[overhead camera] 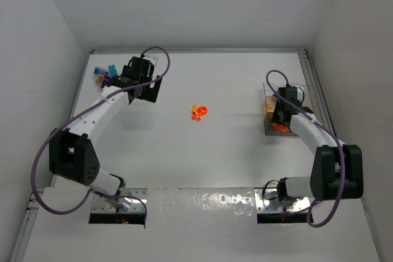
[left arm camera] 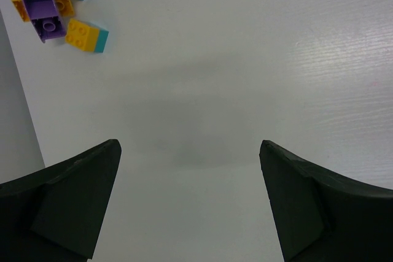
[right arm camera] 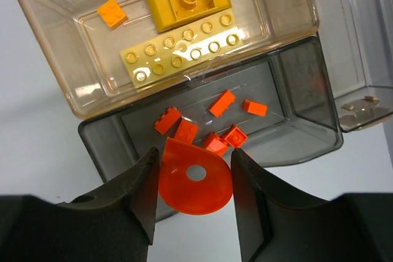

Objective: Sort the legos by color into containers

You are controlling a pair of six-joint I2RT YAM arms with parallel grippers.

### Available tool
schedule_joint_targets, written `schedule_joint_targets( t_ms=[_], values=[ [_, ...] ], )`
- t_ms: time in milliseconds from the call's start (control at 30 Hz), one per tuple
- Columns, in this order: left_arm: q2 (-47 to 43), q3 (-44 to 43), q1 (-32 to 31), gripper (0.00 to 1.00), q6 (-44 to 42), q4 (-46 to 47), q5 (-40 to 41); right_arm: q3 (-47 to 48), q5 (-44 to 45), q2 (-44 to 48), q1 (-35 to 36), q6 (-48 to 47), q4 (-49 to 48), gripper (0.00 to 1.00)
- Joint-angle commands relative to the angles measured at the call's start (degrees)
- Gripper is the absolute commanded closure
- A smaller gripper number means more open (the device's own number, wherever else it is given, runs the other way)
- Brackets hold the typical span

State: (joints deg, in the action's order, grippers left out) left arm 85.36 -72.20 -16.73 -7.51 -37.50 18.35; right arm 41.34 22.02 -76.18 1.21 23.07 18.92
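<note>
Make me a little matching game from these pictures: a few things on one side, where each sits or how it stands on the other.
Things:
1. orange flat piece with a hole
2. long yellow plate
3. purple, teal and yellow bricks
4. left tool

Places or states:
A. far left corner of the table
B. open, nothing in it
C. held by the right tool
D. in the lighter clear bin

Pairs: 1-C, 2-D, 3-A, 4-B.
</note>
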Motion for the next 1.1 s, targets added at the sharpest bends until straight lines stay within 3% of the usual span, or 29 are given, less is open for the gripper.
schedule_joint_targets(
  t_ms=[0,67,100,200,333,400,467,500,533,600,733,833,1067],
  values=[
    [-2.13,0.40,0.12,0.06,-0.58,1.55,0.55,2.69,1.62,-2.47,-0.33,1.71,-3.19,0.73],
    [-2.22,0.40,0.12,0.06,-0.58,1.64,0.63,3.04,1.80,-3.36,-0.42,1.63,-3.10,0.67],
    [-2.22,0.40,0.12,0.06,-0.67,1.64,0.64,3.30,1.88,-3.71,-0.42,1.28,-3.01,0.57],
    [-2.48,0.40,0.12,0.05,-0.75,1.37,0.81,3.92,2.58,-3.36,-0.42,0.49,-2.13,0.39],
    [-2.39,0.57,0.12,0.05,-0.75,1.55,0.64,4.97,4.34,-1.69,-0.42,-1.36,-1.08,0.30],
    [-2.31,0.49,0.03,0.05,-0.75,1.55,0.55,5.94,4.52,-0.47,-0.33,-2.67,-0.55,0.29],
    [-2.22,0.57,0.12,0.05,-0.75,1.72,0.64,7.69,3.30,0.59,-0.42,-4.68,-0.28,0.36],
    [-2.13,0.66,0.12,0.05,-0.75,1.72,0.64,8.40,0.94,1.12,-0.16,-5.83,-0.02,0.46],
    [-2.04,0.84,0.12,0.05,-0.84,1.90,0.72,9.19,-1.95,2.34,0.02,-6.80,-0.28,0.71],
    [-1.69,0.84,0.12,0.05,-0.75,2.07,1.07,11.03,-10.13,2.97,3.07,-10.66,-1.86,0.81],
    [-0.29,-0.04,0.12,0.06,-0.75,1.90,1.16,17.60,-8.22,-1.15,16.52,-17.27,-1.52,0.58],
    [1.12,-1.71,0.12,0.05,-0.58,0.41,1.69,23.06,-16.73,-10.53,21.80,-13.50,-0.11,0.47],
    [1.30,-2.15,0.12,0.05,-0.84,-0.30,2.66,33.00,-16.75,-26.00,31.74,-6.20,-1.16,0.34]
  ],
)
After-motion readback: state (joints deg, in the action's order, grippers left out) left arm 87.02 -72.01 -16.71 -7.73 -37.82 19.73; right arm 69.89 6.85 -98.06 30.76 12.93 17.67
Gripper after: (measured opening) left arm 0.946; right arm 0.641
